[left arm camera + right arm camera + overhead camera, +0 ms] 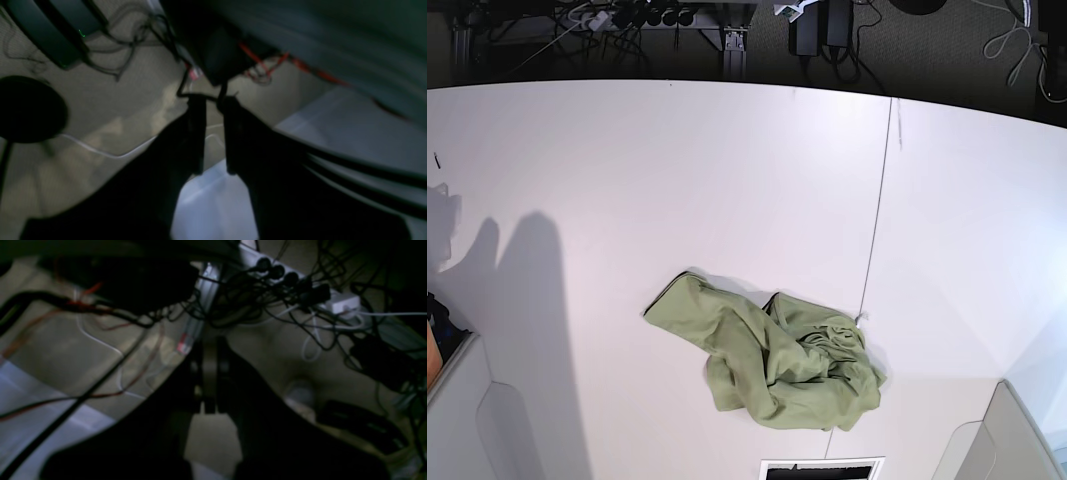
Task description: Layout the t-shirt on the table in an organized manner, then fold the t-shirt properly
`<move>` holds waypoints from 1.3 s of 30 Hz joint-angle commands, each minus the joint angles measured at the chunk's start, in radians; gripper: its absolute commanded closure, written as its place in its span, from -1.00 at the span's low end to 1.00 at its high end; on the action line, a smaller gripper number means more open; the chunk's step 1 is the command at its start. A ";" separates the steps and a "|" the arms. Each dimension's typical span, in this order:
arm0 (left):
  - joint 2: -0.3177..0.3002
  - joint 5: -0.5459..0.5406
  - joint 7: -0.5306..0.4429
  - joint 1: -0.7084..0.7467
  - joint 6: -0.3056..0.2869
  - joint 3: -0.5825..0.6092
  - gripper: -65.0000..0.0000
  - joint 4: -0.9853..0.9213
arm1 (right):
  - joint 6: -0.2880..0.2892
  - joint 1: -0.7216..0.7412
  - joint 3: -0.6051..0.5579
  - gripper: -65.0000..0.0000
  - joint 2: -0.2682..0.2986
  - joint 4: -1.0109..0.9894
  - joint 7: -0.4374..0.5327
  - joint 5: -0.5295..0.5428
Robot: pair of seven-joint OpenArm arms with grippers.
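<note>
Green shirt point(772, 365) bunched up on white surface point(677, 180).
Lying near the front edge, touching the dark seam point(879, 220). Left claw point(213, 133) slightly apart, gripping nothing. Right claw point(210, 376) slightly apart too.

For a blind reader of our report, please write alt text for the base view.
A crumpled green t-shirt lies in a heap on a white table, near its front edge, beside a thin dark seam. No arm touches it; cables hang in the dark behind the table.

Both wrist views dark, blurred; t-shirt point(772, 365) bunched, neck tag prob. hidden.
</note>
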 commanded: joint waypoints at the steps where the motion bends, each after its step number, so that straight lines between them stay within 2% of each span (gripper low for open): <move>1: -0.020 -0.011 0.003 0.037 -0.009 0.000 0.60 0.068 | 0.008 -0.040 0.002 1.00 0.023 0.067 0.019 0.019; 6: -0.092 -0.016 0.003 0.198 -0.007 -0.059 0.60 0.414 | 0.008 -0.176 0.002 1.00 0.110 0.373 0.019 0.054; 10: -0.101 -0.023 0.015 0.314 -0.010 -0.185 0.57 0.694 | 0.008 -0.241 0.002 1.00 0.183 0.603 0.019 0.054; 14: -0.122 -0.114 0.063 0.381 -0.063 -0.317 0.40 0.969 | 0.007 -0.254 0.002 1.00 0.246 0.806 0.018 0.054; 16: -0.152 -0.181 0.094 0.391 -0.066 -0.366 0.34 1.077 | 0.007 -0.250 0.002 1.00 0.268 0.886 0.016 0.054; 18: -0.183 -0.199 0.107 0.390 -0.066 -0.409 0.34 1.161 | 0.006 -0.224 0.002 1.00 0.280 0.945 0.006 0.055; 21: -0.234 -0.222 0.093 0.388 -0.064 -0.461 0.34 1.243 | -0.005 -0.148 0.002 1.00 0.282 0.985 -0.024 0.056; 24: -0.283 -0.282 0.066 0.359 -0.052 -0.479 0.34 1.260 | -0.035 -0.032 0.002 1.00 0.282 0.984 -0.062 0.121; 26: -0.304 -0.305 0.061 0.310 -0.050 -0.476 0.28 1.255 | -0.046 0.063 0.002 1.00 0.278 0.983 -0.101 0.145; 28: -0.314 -0.333 0.058 0.245 -0.050 -0.476 0.10 1.241 | -0.046 0.156 0.002 1.00 0.257 0.981 -0.161 0.145; 30: -0.317 -0.367 0.038 0.168 -0.050 -0.476 -0.04 1.209 | -0.046 0.241 0.002 1.00 0.219 0.964 -0.203 0.145; 33: -0.317 -0.391 0.016 0.011 -0.050 -0.438 -0.06 1.123 | -0.046 0.360 0.002 1.00 0.149 0.892 -0.217 0.144; 35: -0.317 -0.385 0.016 -0.116 -0.050 -0.379 -0.06 1.039 | -0.046 0.439 0.002 0.77 0.099 0.814 -0.217 0.140; 39: -0.307 -0.329 -0.008 -0.346 -0.035 -0.235 -0.06 0.832 | -0.045 0.570 0.002 0.17 0.010 0.624 -0.217 0.106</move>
